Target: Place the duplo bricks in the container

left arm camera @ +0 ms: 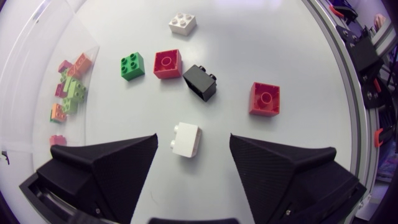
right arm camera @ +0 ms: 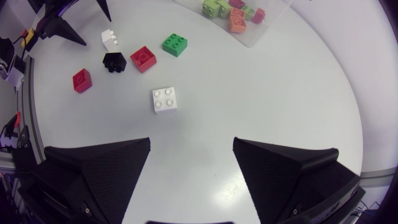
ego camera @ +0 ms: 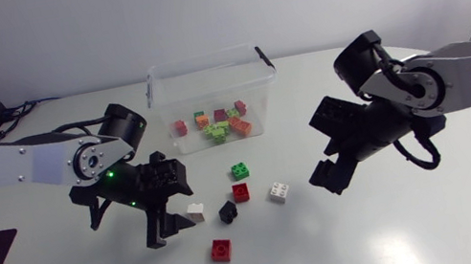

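Your left gripper [ego camera: 164, 232] stood open, its wedge fingers either side of the small white two-stud duplo brick [left arm camera: 187, 139] near the table's middle, with neither finger touching it. The brick seemed to lie on its side, so you did best to square up on its flat faces, come fully down, then close. The clear plastic container [ego camera: 204, 61], already holding several bricks, sat by the table's far edge. Your right gripper [ego camera: 329, 179] hung open over bare table.
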You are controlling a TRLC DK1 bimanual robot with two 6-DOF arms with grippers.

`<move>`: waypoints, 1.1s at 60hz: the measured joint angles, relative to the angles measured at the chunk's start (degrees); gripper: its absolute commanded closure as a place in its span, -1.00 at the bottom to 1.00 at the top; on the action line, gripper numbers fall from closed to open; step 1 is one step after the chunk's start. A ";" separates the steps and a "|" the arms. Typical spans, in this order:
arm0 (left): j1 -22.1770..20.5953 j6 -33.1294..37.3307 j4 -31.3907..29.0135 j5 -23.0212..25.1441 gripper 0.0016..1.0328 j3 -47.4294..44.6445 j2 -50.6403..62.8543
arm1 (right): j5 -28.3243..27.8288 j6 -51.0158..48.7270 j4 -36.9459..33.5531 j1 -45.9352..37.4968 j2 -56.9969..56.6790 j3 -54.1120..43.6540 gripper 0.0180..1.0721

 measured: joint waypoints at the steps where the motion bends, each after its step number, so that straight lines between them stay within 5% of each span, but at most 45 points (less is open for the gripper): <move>1: 0.00 0.35 0.02 0.02 -0.31 0.17 0.35 | 0.00 -0.09 0.02 0.28 0.46 0.17 -0.80; 24: 0.00 5.18 0.07 0.17 -0.06 3.98 8.28 | 1.31 -0.13 1.09 4.94 6.80 2.69 -0.77; 38: -0.11 5.29 -8.37 -0.04 0.47 9.55 12.72 | 1.84 -0.13 2.27 7.13 10.91 3.78 -0.72; 52: -0.11 5.25 -15.47 -0.02 0.53 11.85 12.26 | 4.57 -0.13 4.22 9.44 17.16 7.15 -0.72; 58: -0.11 5.07 -16.68 -0.02 0.53 11.85 9.86 | 5.44 -0.13 5.03 9.88 19.34 8.04 -0.49; 66: -0.02 4.87 -17.86 0.15 0.53 11.87 5.62 | 5.62 -0.13 5.18 10.25 21.20 9.22 -0.46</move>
